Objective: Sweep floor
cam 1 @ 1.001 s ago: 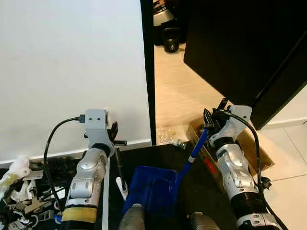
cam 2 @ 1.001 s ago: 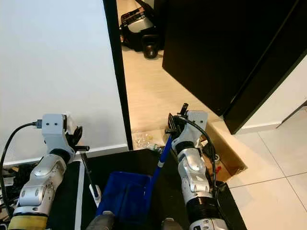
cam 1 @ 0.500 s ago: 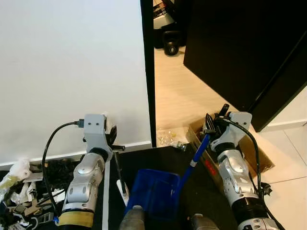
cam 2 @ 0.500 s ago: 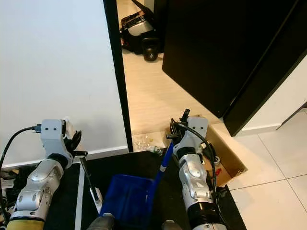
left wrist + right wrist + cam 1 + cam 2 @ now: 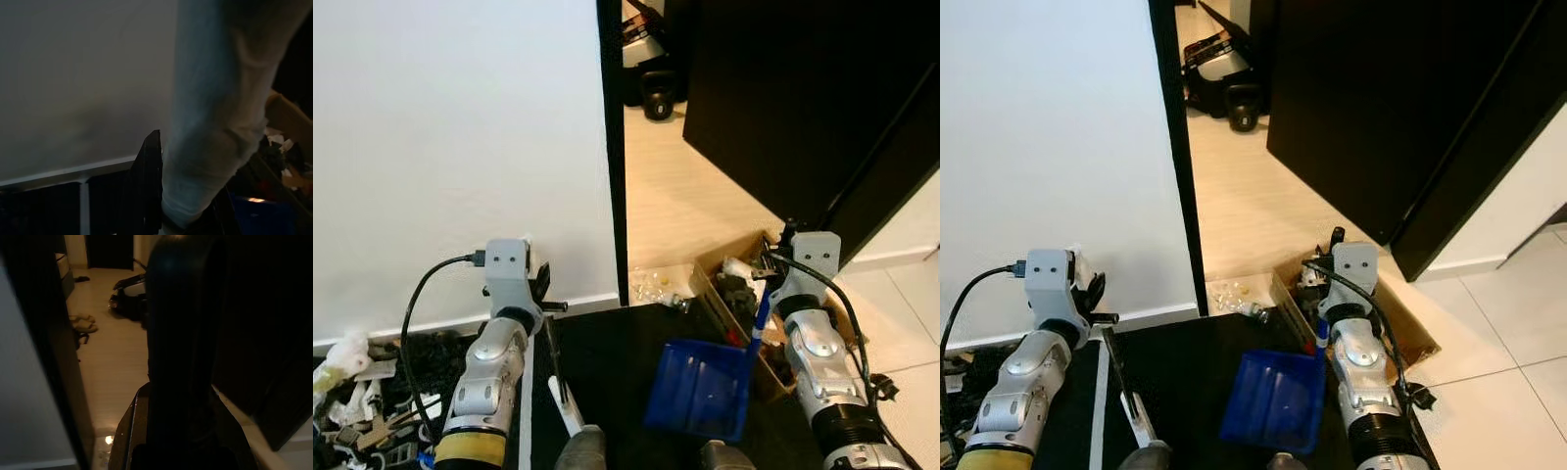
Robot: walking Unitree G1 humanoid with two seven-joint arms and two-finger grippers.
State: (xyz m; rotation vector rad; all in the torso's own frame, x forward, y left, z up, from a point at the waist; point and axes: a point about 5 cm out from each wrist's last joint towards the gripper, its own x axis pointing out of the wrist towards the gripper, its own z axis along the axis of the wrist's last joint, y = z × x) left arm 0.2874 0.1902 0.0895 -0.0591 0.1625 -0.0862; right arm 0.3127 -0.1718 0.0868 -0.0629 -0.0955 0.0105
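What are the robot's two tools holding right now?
Left tool: shut on the broom handle.
Right tool: shut on the blue dustpan handle.

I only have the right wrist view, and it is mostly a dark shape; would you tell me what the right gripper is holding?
Observer: The right gripper is shut on the handle of a blue dustpan, which hangs below it.
Operator: Thank you. Is there anything close to the pan?
Observer: An open cardboard box with odds and ends in it stands just to the pan's right.
Operator: And where is the dirt to sweep?
Observer: A small heap of clear litter lies on the light floor at the foot of the door frame, ahead of the pan.
Operator: What is the other arm doing?
Observer: The left gripper holds a brush by its dark handle, near the white wall.
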